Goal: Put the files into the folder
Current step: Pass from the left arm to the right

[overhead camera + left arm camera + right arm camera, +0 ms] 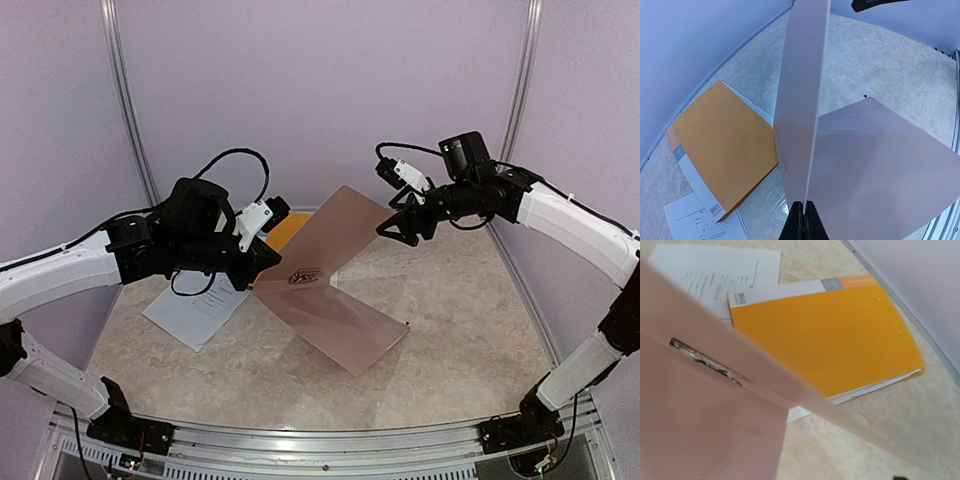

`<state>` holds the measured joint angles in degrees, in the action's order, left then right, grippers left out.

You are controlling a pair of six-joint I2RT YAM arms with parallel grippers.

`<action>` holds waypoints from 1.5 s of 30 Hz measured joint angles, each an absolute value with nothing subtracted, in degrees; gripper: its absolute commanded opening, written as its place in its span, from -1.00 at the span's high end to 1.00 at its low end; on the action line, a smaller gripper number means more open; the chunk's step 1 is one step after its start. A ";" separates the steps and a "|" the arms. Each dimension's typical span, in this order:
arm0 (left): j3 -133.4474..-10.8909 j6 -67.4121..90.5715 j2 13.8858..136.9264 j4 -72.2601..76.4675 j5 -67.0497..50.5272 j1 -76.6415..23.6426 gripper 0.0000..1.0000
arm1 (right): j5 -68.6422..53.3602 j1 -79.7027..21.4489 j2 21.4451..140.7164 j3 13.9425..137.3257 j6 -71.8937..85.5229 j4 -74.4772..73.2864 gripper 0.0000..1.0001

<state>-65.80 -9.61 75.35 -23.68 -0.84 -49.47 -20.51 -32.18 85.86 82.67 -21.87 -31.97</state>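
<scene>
The taupe folder lies open in the middle of the table. Its lower cover (345,325) is flat and its upper cover (335,225) stands raised. A metal clip (305,274) sits at the spine, also seen in the right wrist view (702,360). My left gripper (262,262) is shut on the raised cover's edge near the spine (804,205). My right gripper (395,228) hovers by the raised cover's top right corner, jaws apart and holding nothing. The files (195,312) are white printed sheets on the table left of the folder, partly under my left arm (695,220) (715,270).
An orange folder (285,228) lies behind the taupe one, overlapping the white sheets (720,145) (825,335). Lilac walls with metal posts enclose the table (470,330) at the back and sides.
</scene>
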 measured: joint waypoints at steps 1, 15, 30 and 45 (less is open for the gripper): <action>-65.78 -9.67 75.35 -23.68 -1.02 -49.45 1.00 | -20.12 -32.42 86.65 83.64 -22.81 -32.42 -0.55; -65.78 -10.26 75.35 -23.81 -1.76 -49.08 1.00 | -16.27 -33.74 95.18 96.03 -32.64 -36.91 -0.33; -65.78 -10.55 75.37 -24.58 -2.46 -48.25 1.00 | -20.21 -34.74 102.50 103.88 -37.26 -45.04 1.00; -65.82 -6.24 75.37 -22.41 2.74 -44.53 -0.50 | -18.28 -35.35 100.20 106.37 -23.92 -51.22 1.00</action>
